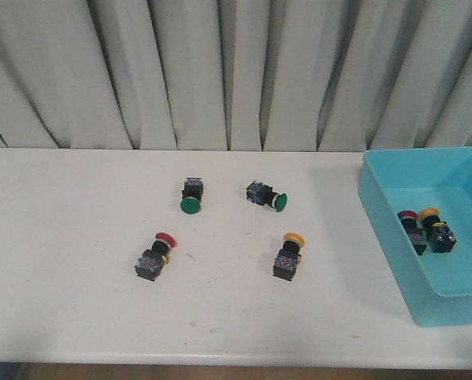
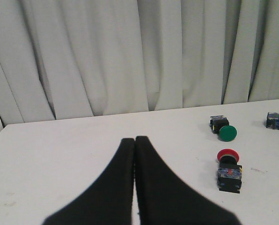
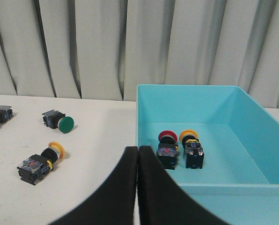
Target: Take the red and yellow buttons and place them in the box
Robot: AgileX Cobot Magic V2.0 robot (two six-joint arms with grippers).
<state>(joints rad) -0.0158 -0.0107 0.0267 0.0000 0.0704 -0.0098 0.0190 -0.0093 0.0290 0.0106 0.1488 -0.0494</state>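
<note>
A red button [image 1: 156,256] lies on the white table at centre left; it also shows in the left wrist view [image 2: 228,169]. A yellow button [image 1: 287,256] lies at centre right, also in the right wrist view [image 3: 40,162]. The turquoise box [image 1: 386,210] stands at the right edge and holds a red button [image 1: 411,226] and a yellow button [image 1: 436,229], both seen in the right wrist view [image 3: 167,148] [image 3: 192,149]. My left gripper [image 2: 135,139] is shut and empty. My right gripper [image 3: 138,149] is shut and empty, near the box's near wall [image 3: 214,190]. Neither gripper shows in the front view.
Two green-capped switches lie farther back on the table, one at centre left [image 1: 191,196] and one at centre [image 1: 266,195]. Grey curtains [image 1: 220,71] hang behind the table. The table's front edge [image 1: 220,364] runs along the bottom.
</note>
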